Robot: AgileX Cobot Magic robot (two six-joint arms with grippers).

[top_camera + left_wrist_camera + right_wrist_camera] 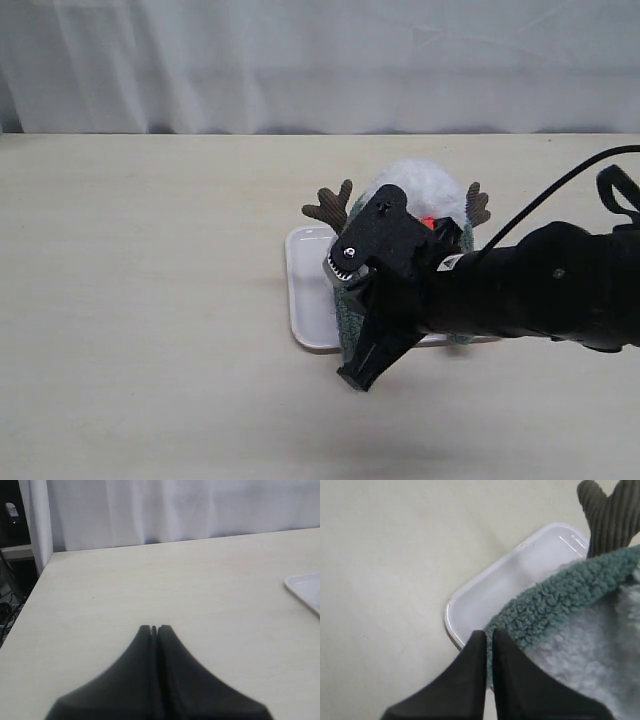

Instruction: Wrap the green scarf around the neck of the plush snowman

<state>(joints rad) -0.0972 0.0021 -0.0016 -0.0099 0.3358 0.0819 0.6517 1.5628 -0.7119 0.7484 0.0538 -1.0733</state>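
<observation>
1. Only the right wrist view shows the fleece from close. There the green scarf (555,600) lies over the plush snowman (600,650), which rests on the white tray (485,595).
2. Only the left wrist view shows the left gripper (155,628). Its fingers are pressed together and hold nothing, above the bare table (150,575).
3. In the exterior view the right arm (540,290) enters from 3 o'clock. It hides the neck and most of the body, and the white head shows, at 12 o'clock.
4. The right gripper (486,632) is almost closed and pinches the scarf's edge near the tray's 7 o'clock corner.
</observation>
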